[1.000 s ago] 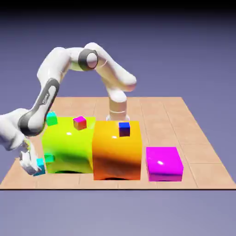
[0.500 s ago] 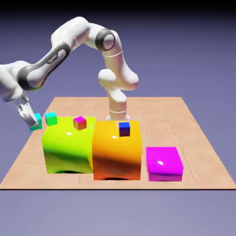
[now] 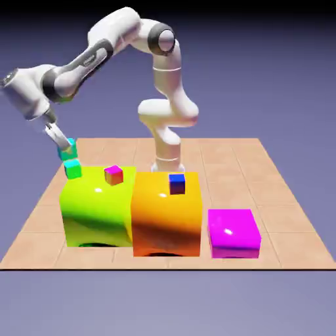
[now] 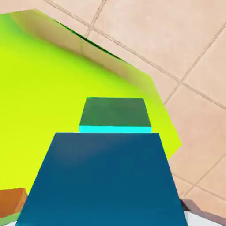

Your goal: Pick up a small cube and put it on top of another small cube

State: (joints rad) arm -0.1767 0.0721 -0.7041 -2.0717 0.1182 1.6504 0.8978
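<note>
We see the worktop (image 3: pixel 230 157) spread beneath everything, with the white arm (image 3: pixel 125 29) arching from its far edge towards the exterior view's left. The yellow-green block (image 3: pixel 98 210) stands near the worktop's left edge, beside the orange block (image 3: pixel 167 216); the magenta block (image 3: pixel 233 233) sits low, near the near edge, to the right of the orange one.

Of the small cubes, the teal cube (image 3: pixel 67 152) is up in the fingers (image 3: pixel 65 145), which grip it, above the yellow-green block's far left corner. Its sides are about equal, so we find no long axis. In the hand view its dark blue face lies squarely across, and its upper edge runs nearly parallel to the edges of the green-sided cube (image 3: pixel 73 169), while the block's edges run aslant. The green-sided cube rests at that far left corner. We cannot tell whether the two cubes touch.

The exterior view alone gives us the blue cube (image 3: pixel 177 184) on the orange block; it also shows the magenta-topped cube (image 3: pixel 113 175) on the yellow-green block plainly. The hand view alone shows us the dark green far side of the green-sided cube, with a thin cyan strip of its top
</note>
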